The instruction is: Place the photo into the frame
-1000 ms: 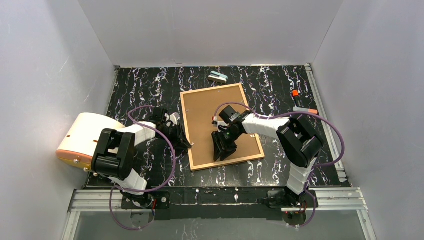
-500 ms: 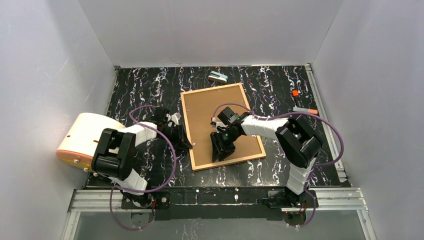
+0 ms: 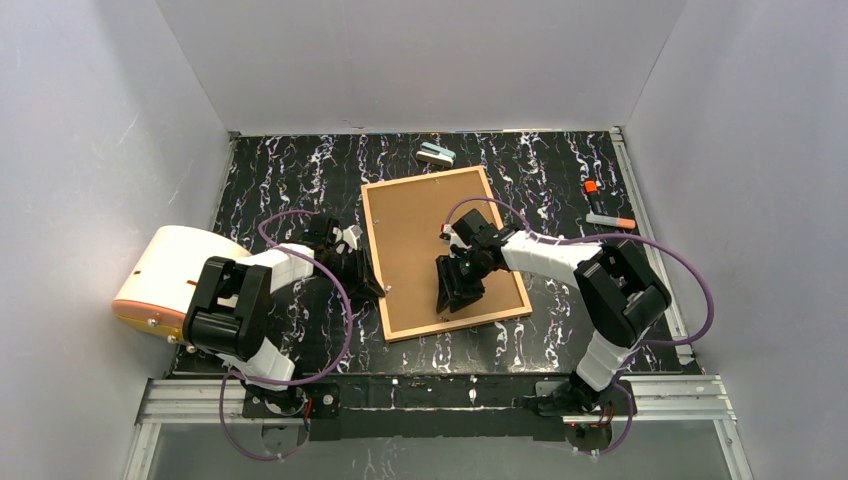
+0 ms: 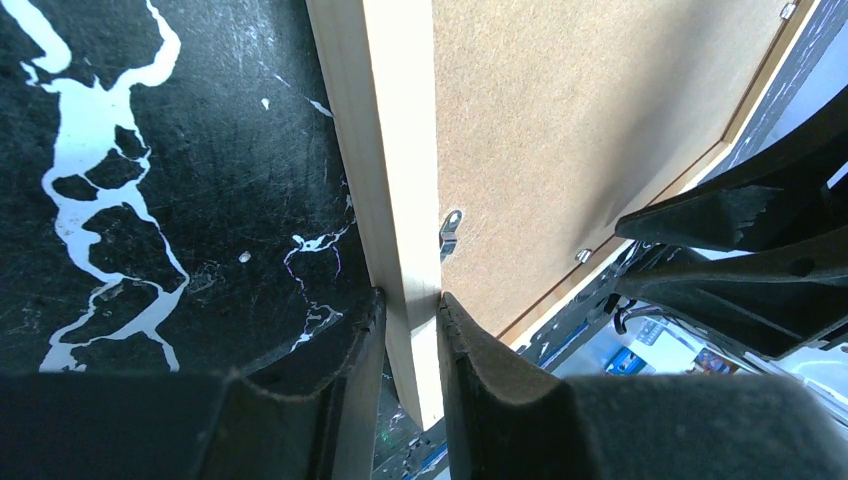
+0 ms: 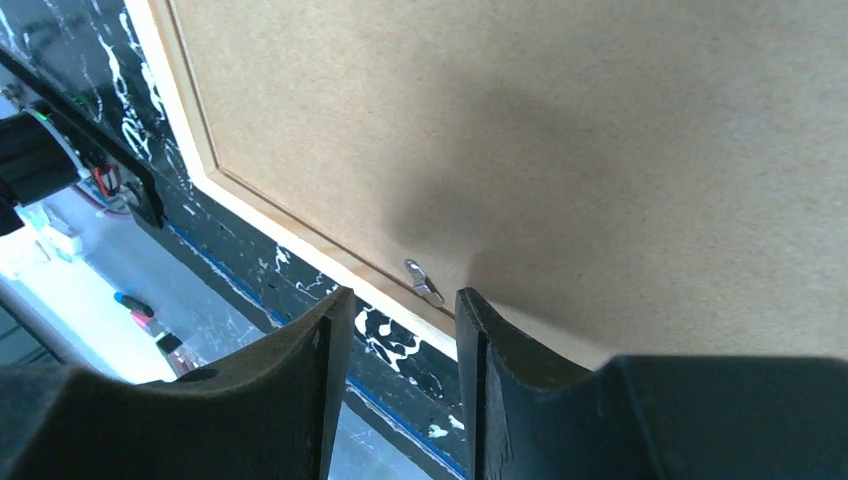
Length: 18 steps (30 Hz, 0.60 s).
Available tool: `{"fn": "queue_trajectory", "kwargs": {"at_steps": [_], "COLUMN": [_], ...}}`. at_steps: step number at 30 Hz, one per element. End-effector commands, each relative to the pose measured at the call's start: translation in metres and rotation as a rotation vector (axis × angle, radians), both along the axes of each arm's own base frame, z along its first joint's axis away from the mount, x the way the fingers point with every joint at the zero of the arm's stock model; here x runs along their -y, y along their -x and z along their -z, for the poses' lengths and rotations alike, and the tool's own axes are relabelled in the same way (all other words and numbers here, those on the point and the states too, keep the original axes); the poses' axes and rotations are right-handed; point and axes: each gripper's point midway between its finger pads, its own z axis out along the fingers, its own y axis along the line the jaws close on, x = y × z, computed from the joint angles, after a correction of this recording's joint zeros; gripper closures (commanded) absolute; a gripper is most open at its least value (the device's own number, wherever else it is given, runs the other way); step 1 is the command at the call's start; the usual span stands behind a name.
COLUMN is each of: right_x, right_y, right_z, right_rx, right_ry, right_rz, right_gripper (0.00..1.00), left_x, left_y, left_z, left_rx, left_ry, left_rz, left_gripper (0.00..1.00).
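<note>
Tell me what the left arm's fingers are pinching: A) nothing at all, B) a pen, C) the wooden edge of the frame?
C: the left wrist view shows the left fingers squeezing the frame by its pale wooden edge, one on each side.

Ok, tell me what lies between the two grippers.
The brown backing board, set in the frame, fills the stretch from the left gripper to the right gripper; the top view shows it.
</note>
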Motion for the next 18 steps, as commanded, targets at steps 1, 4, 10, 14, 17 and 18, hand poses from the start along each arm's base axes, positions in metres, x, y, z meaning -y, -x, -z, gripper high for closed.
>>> {"fn": "queue_trajectory", "kwargs": {"at_steps": [1,4,10,14,17,18], "right_x": [-0.006,-0.011,-0.011,-0.011,-0.011,-0.012], "right_y": [0.006,0.008,0.013,0.018,0.022,0.024], "right_z": [-0.001,0.001,0.008,0.009,0.008,0.007], "right_rx": [-0.015,-0.039,-0.061,-0.082,-0.099,-0.104], "right_ry": [-0.044,-0.078,-0.079,-0.091,-0.101,-0.107], "right_rz": [-0.037,-0.031,-0.047,-0.066,-0.082,-0.088], "right_gripper": [0.49,0.5,0.51,0.52,0.52,0.53], "left_x": [0.001,0.003,0.004,0.005,0.007,0.007], "left_y": [0.003,0.003,0.003,0.003,0.004,0.004], "left_z": [0.0,-0.001,-0.001,-0.002,-0.001,-0.001], "left_rx": [-0.003,-0.003,-0.004,-0.005,-0.006,-0.006], "left_ry": [-0.002,0.016,0.022,0.028,0.034,0.035], "left_rz": [0.019,0.026,0.029,0.032,0.034,0.035], "left_gripper": [0.77,0.77,0.79,0.8,0.82,0.82]}}
